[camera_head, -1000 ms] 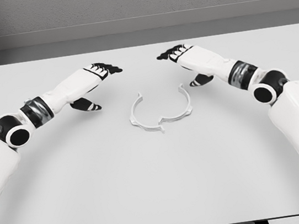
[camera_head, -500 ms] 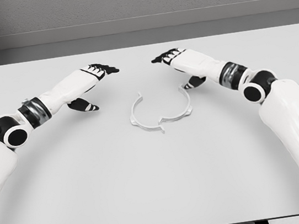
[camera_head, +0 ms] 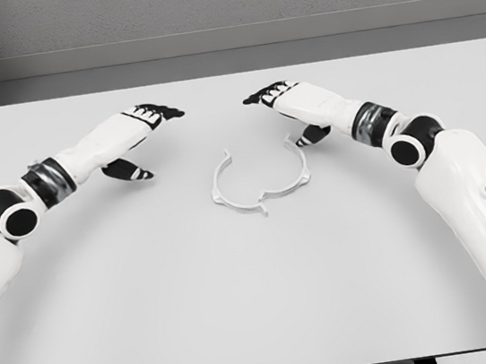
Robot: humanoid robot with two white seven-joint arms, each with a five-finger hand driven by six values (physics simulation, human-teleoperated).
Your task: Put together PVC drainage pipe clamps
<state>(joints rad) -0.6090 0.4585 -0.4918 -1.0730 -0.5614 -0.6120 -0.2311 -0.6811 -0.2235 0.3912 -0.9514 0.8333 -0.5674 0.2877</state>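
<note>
Right hand [camera_head: 285,104] hovers with fingers extended and relaxed, holding nothing; thumb points down, close to the right clamp half [camera_head: 289,174], contact not discernible. Left clamp half [camera_head: 228,187] lies beside it toward the left hand, their near ends meeting. Left hand [camera_head: 140,128], also loose and empty, stands well apart. Both halves rest on the table [camera_head: 260,306].

So the pipe clamp is two thin white half-rings lying flat on the white table, about the middle, a bit toward the far side; left clamp half [camera_head: 223,187] curves like a "(" and right clamp half [camera_head: 292,173] like a ")"; their near ends meet in a small notch at the front, far ends sit well apart so the ring's open at the back; each far tip has a little outward tab.
</note>
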